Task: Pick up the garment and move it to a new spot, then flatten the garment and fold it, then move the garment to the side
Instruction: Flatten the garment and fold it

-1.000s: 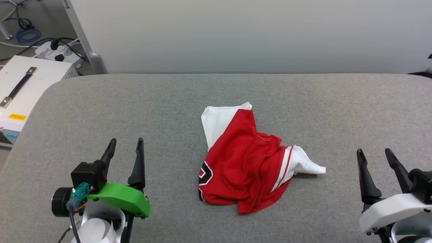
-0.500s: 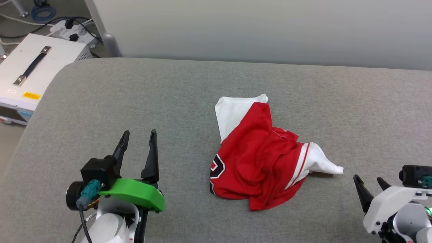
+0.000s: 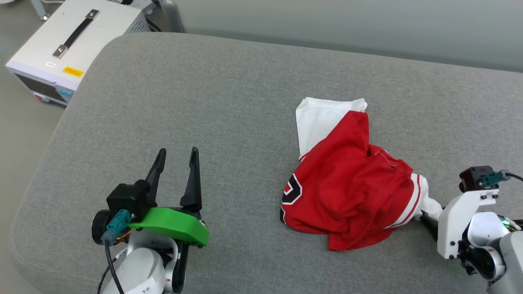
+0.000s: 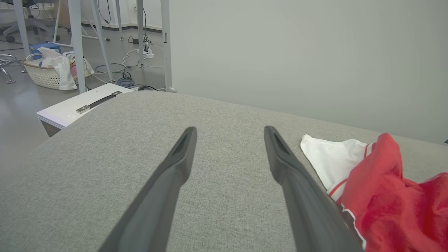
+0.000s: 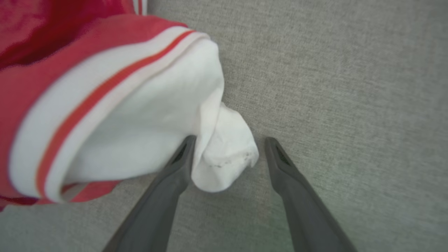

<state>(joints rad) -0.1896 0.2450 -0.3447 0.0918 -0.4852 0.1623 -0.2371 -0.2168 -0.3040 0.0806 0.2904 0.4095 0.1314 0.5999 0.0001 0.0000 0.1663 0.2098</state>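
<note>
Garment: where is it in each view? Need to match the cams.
Head view: garment, right of centre.
Left wrist view: garment, lower right corner.
Right wrist view: garment, upper left, white sleeve tip between the open fingers.
Shared landmark: the grey cushion under it.

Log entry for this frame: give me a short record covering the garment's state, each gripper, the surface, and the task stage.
garment: red jersey with white sleeves, crumpled in a heap, not flattened or folded
surface: grey padded top
left gripper: open, empty, over the bare surface, apart from the garment
right gripper: open, one finger on each side of the white sleeve tip, not closed on it
task stage: pickup not yet done
other: white box with a black handle, on the floor off the surface's far left corner
</note>
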